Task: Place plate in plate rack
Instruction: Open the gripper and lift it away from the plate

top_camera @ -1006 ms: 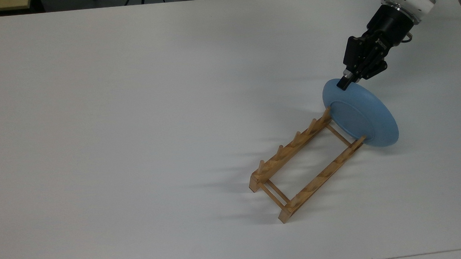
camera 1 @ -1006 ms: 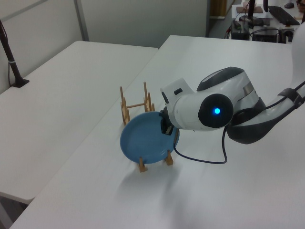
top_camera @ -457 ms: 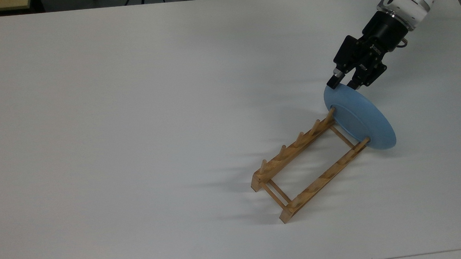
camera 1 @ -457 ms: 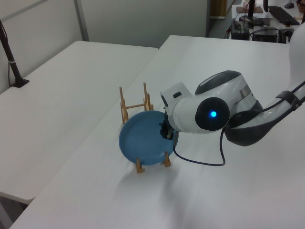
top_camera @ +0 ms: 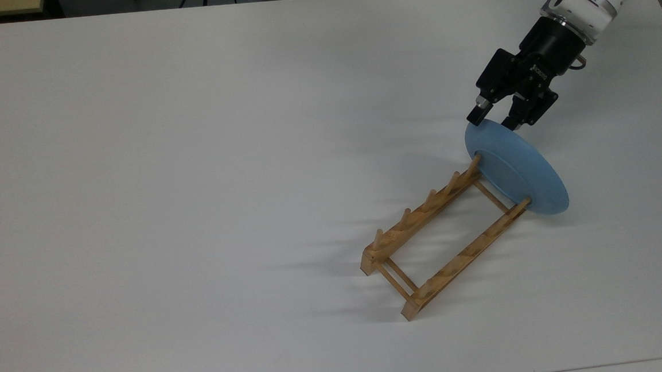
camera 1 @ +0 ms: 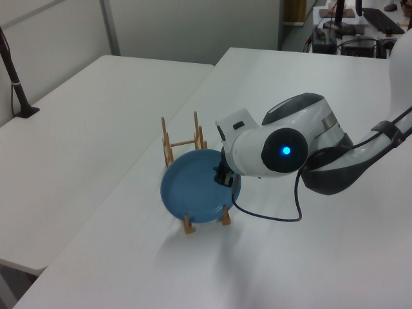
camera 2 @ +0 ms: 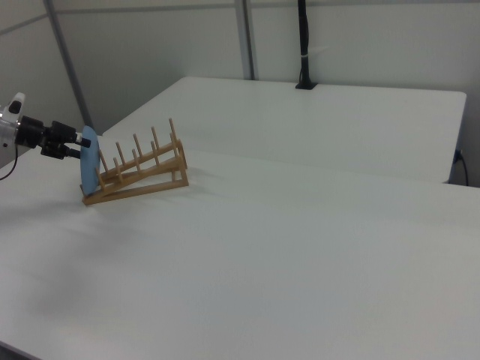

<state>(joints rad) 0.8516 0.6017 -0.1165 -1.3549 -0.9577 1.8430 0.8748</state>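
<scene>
The light-blue plate (top_camera: 519, 175) stands on edge at the plate rack's (top_camera: 439, 240) end toward the top view's right, leaning on the last pair of pegs. My gripper (top_camera: 493, 119) hovers at the plate's upper rim, open, one finger on each side and nothing held. In the left view the plate (camera 1: 195, 195) faces the camera in front of the rack (camera 1: 183, 138), and the gripper (camera 1: 223, 176) sits at its right rim below the white wrist. The right view has the plate (camera 2: 90, 169) edge-on at the rack's (camera 2: 141, 174) left end, gripper (camera 2: 75, 146) beside it.
The rack stands on a wide white table (top_camera: 191, 160). A second white table (camera 1: 77, 116) with a black post (camera 1: 16, 84) adjoins it on the left view's left. A black cable (camera 1: 270, 216) hangs from the arm over the tabletop.
The gripper was shut on the plate's rim a second ago. Its fingers have since opened but stayed at the rim, and the plate has settled more upright against the end pegs.
</scene>
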